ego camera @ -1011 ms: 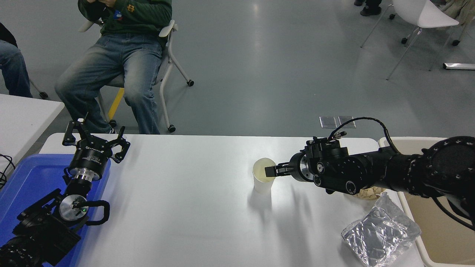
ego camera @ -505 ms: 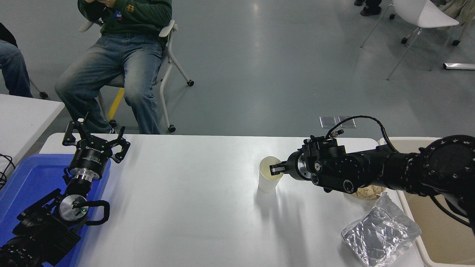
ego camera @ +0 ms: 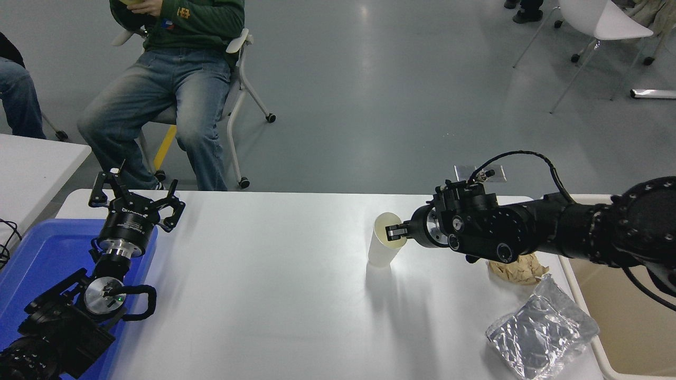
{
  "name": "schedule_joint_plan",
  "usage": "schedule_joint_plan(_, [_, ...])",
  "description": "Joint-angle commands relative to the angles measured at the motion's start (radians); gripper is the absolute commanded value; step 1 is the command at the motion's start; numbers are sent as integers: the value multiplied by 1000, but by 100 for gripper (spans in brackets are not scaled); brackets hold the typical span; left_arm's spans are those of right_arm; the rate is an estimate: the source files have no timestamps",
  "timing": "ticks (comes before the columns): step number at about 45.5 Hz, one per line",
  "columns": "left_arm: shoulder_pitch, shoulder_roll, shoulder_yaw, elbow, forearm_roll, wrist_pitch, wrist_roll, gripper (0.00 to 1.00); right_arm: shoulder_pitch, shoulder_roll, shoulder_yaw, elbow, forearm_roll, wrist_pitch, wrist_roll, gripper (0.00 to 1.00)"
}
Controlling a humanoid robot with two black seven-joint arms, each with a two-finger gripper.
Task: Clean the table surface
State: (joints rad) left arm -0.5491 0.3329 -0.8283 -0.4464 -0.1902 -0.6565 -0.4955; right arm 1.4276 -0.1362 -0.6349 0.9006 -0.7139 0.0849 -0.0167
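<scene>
The table surface (ego camera: pixel 274 295) is a wide white top with rounded corners. A white paper cup (ego camera: pixel 384 240) hangs tilted a little above it at centre right, throwing a shadow below. My right gripper (ego camera: pixel 395 233) is shut on the cup's rim, one finger inside the mouth. A crumpled brown paper wad (ego camera: pixel 515 268) lies under the right arm. In front of it lies a crinkled silver foil bag (ego camera: pixel 541 330). My left gripper (ego camera: pixel 136 199) is parked open over the far end of a blue tray.
The blue tray (ego camera: pixel 47 253) sits at the left edge under the left arm. A beige bin (ego camera: pixel 628 311) stands off the table's right edge. A seated person in jeans (ego camera: pixel 158 95) is beyond the far side. A smaller white table (ego camera: pixel 31 163) is at the left.
The right gripper has lifted the cup off the table and carried it slightly right and away, tilting it. The brown paper wad shows more from under the arm. The left arm has not moved.
</scene>
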Motion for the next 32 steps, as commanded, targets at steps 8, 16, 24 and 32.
schedule_joint_plan(8, [0, 0, 0, 0, 0, 0, 0, 100, 161, -170, -3, 170, 11, 15, 3, 0])
schedule_joint_plan(16, [0, 0, 0, 0, 0, 0, 0, 100, 221, -266, -2, 256, 11, 33, 4, 0])
schedule_joint_plan(24, [0, 0, 0, 0, 0, 0, 0, 100, 277, -348, -9, 336, 10, 35, 3, 0])
schedule_joint_plan(32, [0, 0, 0, 0, 0, 0, 0, 100, 335, -428, -12, 406, 8, 56, 4, 0])
